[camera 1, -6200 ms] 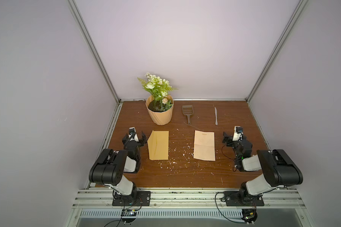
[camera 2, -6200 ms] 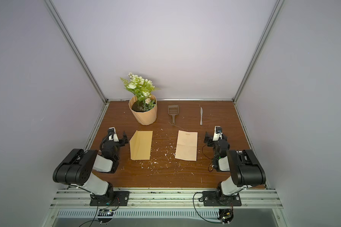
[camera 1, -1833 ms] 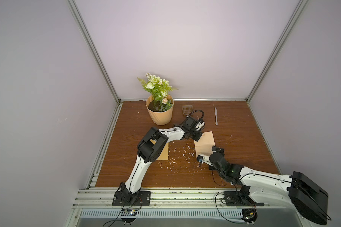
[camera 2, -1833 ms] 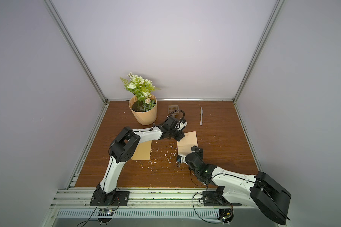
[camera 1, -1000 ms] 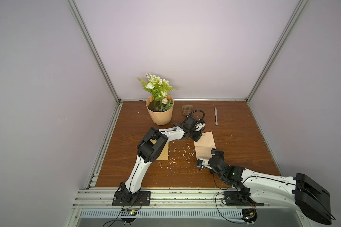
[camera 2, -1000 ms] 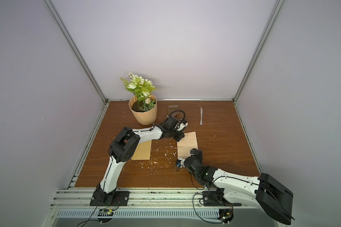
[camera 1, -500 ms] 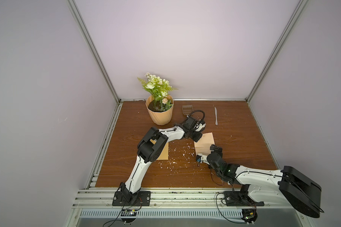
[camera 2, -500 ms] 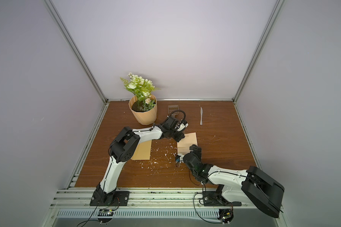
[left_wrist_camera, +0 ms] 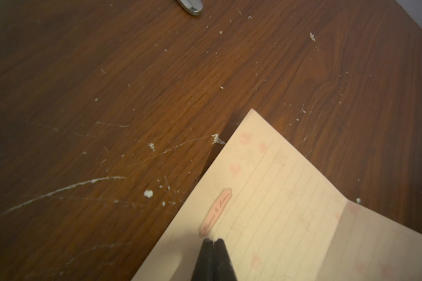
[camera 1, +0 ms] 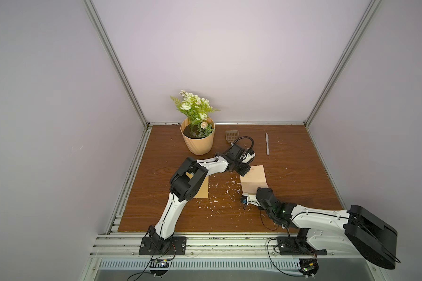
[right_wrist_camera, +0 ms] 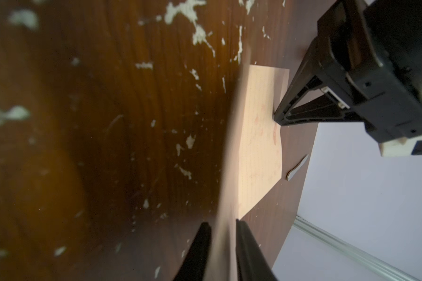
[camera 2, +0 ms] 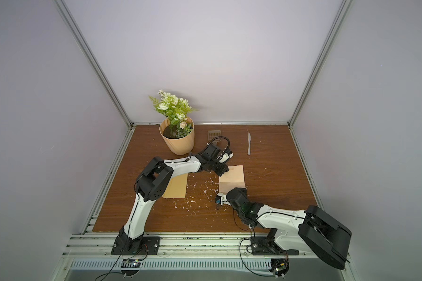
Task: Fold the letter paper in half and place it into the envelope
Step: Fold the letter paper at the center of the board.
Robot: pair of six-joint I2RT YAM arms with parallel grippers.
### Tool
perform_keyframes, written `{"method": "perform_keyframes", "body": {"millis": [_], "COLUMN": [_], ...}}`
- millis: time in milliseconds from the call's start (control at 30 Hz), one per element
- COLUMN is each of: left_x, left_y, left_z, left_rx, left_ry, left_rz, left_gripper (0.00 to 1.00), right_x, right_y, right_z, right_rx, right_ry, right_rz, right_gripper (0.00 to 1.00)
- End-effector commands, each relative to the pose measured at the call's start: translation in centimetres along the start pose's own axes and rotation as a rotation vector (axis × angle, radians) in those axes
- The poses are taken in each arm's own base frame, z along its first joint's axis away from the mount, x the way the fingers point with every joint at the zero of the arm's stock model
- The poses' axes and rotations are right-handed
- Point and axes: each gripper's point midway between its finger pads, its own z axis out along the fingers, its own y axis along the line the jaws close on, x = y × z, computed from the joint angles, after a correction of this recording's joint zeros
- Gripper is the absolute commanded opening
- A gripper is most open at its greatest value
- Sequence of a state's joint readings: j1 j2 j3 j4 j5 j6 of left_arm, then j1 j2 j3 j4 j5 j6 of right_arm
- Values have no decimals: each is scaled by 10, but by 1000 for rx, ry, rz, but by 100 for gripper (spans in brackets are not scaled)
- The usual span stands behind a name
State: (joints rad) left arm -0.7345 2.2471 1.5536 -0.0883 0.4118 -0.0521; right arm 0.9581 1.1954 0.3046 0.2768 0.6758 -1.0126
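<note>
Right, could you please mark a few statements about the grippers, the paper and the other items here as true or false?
1. The left gripper is shut, with its tips on the letter paper. True.
2. The envelope lies under the right arm. False: the envelope lies partly under the elbow of the left arm.
3. The letter paper's near edge sits between the fingers of the right gripper. True.
4. The knife lies on the letter paper. False: the knife lies on the table, apart from the sheet.
5. The flower pot has tipped over. False: the flower pot stands upright.
</note>
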Motion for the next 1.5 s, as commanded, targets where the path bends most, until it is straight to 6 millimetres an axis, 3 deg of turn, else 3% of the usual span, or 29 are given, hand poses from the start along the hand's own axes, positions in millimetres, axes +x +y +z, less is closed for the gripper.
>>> {"method": "perform_keyframes", "body": {"millis": [0,100,200,300,367,467,567,667,800,1033,1200,1467], "left_x": [64,56,37,4,-18,-41,-28,4,41,83,99,101], "left_y": [1,1,0,-4,-9,-19,-25,-29,-39,-39,-40,-45], "left_z": [10,4,-9,-29,-43,-63,-66,-62,-67,-70,-75,-74], "left_rx": [11,-1,-27,-43,-46,-32,-5,25,71,72,71,101], "left_ry": [211,207,178,126,87,35,58,121,185,268,302,307], "left_rz": [-54,-37,-13,9,21,33,20,-2,-33,-52,-50,-56], "left_gripper": [0,1,18,29,29,16,6,1,0,0,0,0], "right_x": [-5,-8,-13,-16,-18,-24,-28,-34,-40,-49,-56,-73], "right_y": [-11,-10,-8,-8,-8,-11,-12,-9,-4,-2,1,16], "right_z": [-3,-4,-7,-10,-11,-14,-15,-19,-23,-25,-26,-36], "right_rx": [13,-17,-64,-104,-121,-145,-171,-221,-287,-350,-406,-595], "right_ry": [-19,-27,-39,-47,-49,-61,-66,-85,-91,-97,-88,-95], "right_rz": [41,58,68,85,99,120,133,147,163,172,166,136], "right_gripper": [10,0,0,0,0,0,0,0,0,0,0,0]}}
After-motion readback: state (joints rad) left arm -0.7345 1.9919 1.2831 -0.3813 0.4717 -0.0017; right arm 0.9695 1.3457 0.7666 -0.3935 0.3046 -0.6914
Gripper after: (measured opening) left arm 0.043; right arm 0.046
